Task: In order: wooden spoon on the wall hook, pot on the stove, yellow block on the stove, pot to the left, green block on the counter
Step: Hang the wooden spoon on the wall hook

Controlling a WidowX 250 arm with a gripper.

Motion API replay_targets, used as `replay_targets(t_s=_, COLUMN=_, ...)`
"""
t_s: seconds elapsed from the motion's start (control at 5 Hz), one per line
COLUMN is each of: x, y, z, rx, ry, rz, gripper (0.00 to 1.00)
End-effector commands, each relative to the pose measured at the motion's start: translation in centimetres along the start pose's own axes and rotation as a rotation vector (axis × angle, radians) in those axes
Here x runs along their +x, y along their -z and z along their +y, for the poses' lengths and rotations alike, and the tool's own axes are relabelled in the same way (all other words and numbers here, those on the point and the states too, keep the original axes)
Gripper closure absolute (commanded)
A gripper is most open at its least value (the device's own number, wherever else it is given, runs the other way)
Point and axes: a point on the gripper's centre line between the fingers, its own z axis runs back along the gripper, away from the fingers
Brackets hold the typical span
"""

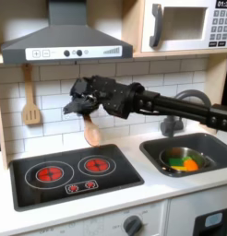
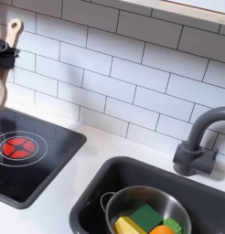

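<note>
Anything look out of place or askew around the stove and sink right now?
Nothing is spilled or damaged. The pot sits upright in the sink with blocks inside, and the gripper holds a wooden spoon above the stove.

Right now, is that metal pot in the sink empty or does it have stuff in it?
Not empty. The pot sits in the sink holding colored pieces, among them a yellow block and a green block.

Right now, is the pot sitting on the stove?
No, the pot sits in the sink, blocks inside.
</note>
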Motion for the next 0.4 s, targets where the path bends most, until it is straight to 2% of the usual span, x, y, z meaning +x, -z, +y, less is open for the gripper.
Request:
replay_targets(t_s=0.0, x=1.58, y=-0.1, z=-0.33, rx=-0.029, ry=0.022, rz=-0.069, gripper=1.0)
replay_targets(t_s=0.2, x=2.31, y=-0.36, z=-0.76, rx=-0.057, ry=0.007, rz=-0.133, gripper=1.0)
